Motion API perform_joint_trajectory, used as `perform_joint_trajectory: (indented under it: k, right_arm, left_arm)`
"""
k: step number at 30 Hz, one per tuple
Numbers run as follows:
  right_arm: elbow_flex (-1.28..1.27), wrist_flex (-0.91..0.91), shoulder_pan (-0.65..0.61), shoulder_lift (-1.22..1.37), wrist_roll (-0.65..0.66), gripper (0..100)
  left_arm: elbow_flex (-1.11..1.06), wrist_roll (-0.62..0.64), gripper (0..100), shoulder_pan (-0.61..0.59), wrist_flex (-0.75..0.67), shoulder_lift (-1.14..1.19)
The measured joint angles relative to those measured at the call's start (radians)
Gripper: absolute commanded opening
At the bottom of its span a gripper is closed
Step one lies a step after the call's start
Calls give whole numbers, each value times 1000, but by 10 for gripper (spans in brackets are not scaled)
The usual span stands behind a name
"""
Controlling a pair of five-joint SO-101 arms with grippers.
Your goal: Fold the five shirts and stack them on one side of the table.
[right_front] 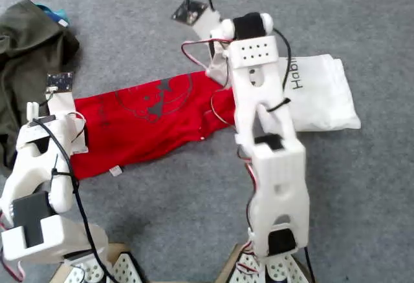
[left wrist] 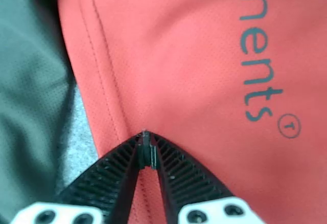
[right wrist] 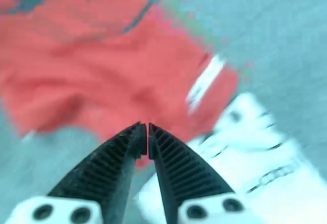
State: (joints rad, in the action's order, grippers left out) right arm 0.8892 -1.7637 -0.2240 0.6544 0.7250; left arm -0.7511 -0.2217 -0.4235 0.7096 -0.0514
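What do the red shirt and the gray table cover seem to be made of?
The red shirt is probably a thin synthetic knit, matte; the left wrist view shows a fine dotted weave and stitched hem lines. The table cover looks like gray felt or low carpet, matte, speckled and fuzzy; I cannot tell which.

Grey table (right_front: 362, 199); red shirt (right_front: 149, 118), dark circular print (teal lettering close up); white shirt (right_front: 323, 95), dark lettering; olive shirt (right_front: 26, 44).
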Motion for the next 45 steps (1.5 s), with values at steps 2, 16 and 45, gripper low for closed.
perform_joint_trajectory:
  k: [2, 16, 45]
  right_arm:
    - [-242, 14, -17, -129, 25, 15]
    - [-1106, 574, -132, -350, 37, 15]
    - [195, 204, -137, 350, 37, 15]
  left_arm:
    - [0, 0, 29, 0, 0, 0]
    - [0, 0, 29, 0, 0, 0]
    - [0, 0, 29, 0, 0, 0]
